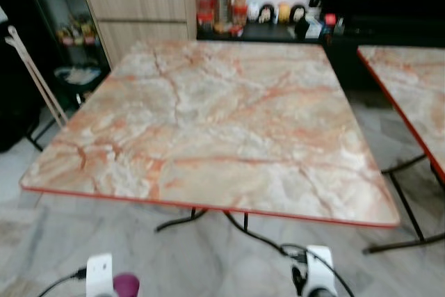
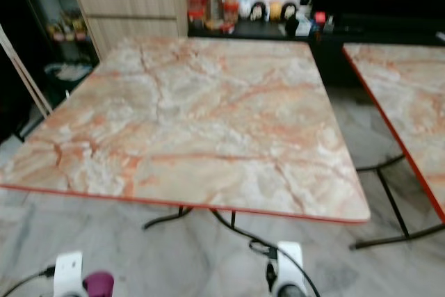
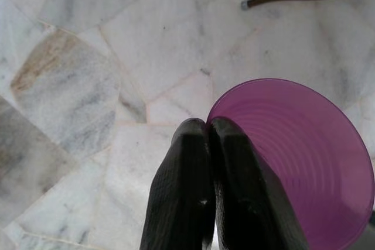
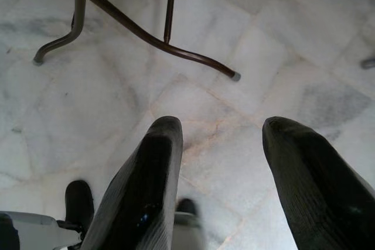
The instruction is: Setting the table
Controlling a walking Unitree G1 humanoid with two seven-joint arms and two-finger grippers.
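We stand before the near edge of a marble-patterned table [image 1: 208,123], its top bare. A second, matching table [image 1: 410,95] sits to the right, well apart.

Left gripper [image 3: 208,130]: low, short of the table's near-left corner, over the marble floor [image 3: 76,86]. Its two fingers are pressed together on the rim of a purple plastic cup [image 3: 299,162], one finger inside, one outside. From the head view the cup [image 1: 126,285] shows just beside the left wrist, below table level. So the task's thing is in hand, not yet on the table.

Right gripper [image 4: 222,144]: jaws apart, holding nothing, pointed down at the floor near the table's dark metal leg [image 4: 146,33].

Beyond the far edge: a wooden cabinet [image 1: 142,12] and a low shelf with jars [image 1: 221,5].

Risks, as we judge them: the pinch is on a thin rim only, so the cup may rotate or slip while lifted. It sits below the tabletop; raising it too near the red-trimmed edge could knock it loose. Set down tilted, so light a cup may tip.
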